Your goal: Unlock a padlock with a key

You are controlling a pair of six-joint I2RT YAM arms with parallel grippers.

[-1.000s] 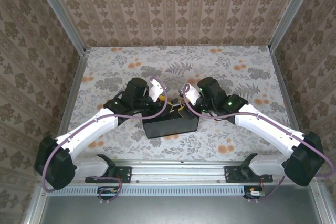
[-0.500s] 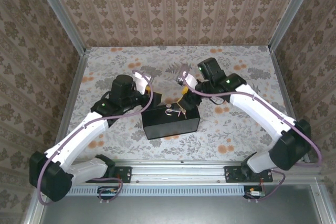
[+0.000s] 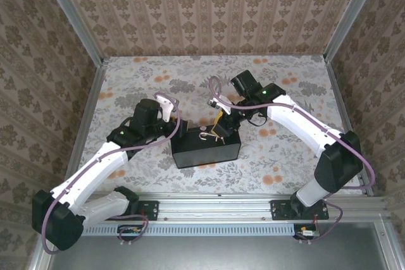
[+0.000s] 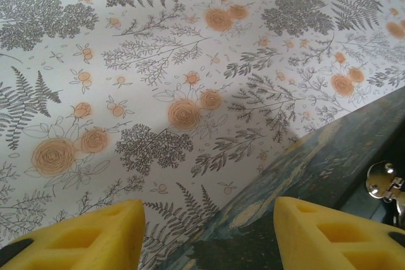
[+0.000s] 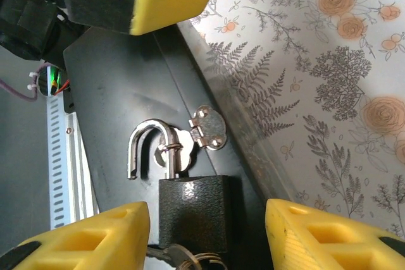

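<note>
Right wrist view put the padlock (image 5: 193, 203) flat on the black box (image 5: 107, 93), its dark body midway between the two spread fingertips of the right gripper (image 5: 209, 235) and lower than them. The key (image 5: 174, 255) sat at the body's wrist-side end, apparently in the keyhole, with its ring beside it. From there the lock's long axis ran straight away from the fingers, along the midline between them, so the line on which they close crossed the body squarely. At the far end the shackle (image 5: 149, 143) stood raised, one leg hanging free and the other threaded through the silver hasp (image 5: 209, 128). The lock therefore looked sprung already.

The right fingers were about half open, touching nothing. The left gripper (image 4: 209, 232) was open too, gripping nothing, over the box's edge and the flowered table (image 4: 190, 61), with the hasp off beyond its right fingertip.

By my reading the right arm was nearer and better lined up for whatever remained, whether pulling the key or slipping the shackle out.
</note>
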